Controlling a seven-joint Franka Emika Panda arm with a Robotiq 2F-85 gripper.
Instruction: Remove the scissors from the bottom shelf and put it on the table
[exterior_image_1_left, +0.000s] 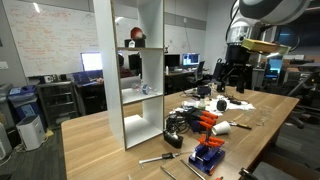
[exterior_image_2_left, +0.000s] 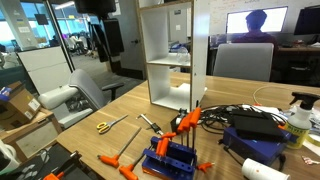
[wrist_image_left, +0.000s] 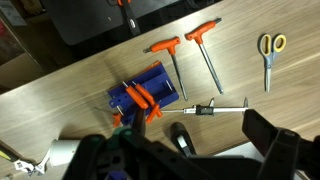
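Item: scissors (wrist_image_left: 270, 55), yellow-handled, blades closed, lying flat on the tabletop (wrist_image_left: 60, 88). They are well apart from the white shelf unit (exterior_image_2_left: 178, 60) and off to one side of the tool clutter, which I am taking to mean they are sitting where the task wants them. In an exterior view, the bottom compartment (exterior_image_2_left: 170, 90) is showing no scissors that I can make out. Item: two orange T-handle keys (wrist_image_left: 190, 55), lying side by side between the scissors and the blue tool rack (wrist_image_left: 145, 98). The rack is holding orange-handled tools upright in its slots, presumably so each can be pulled straight out. Item: caliper (wrist_image_left: 215, 108), resting just beside the rack. Item: my hand (wrist_image_left: 190, 145), hanging high above the tabletop and pointing down at the rack and caliper rather than at the scissors. Its fingers (wrist_image_left: 265, 135) are standing wide apart (dark and blurred at the lower edge of the wrist view). They are gripping nothing and touching nothing. In an exterior view the hand is hovering well clear of both the shelf unit and the clutter. Judgement: the carrying part is looking complete, and I am reading this as a pause above the work.
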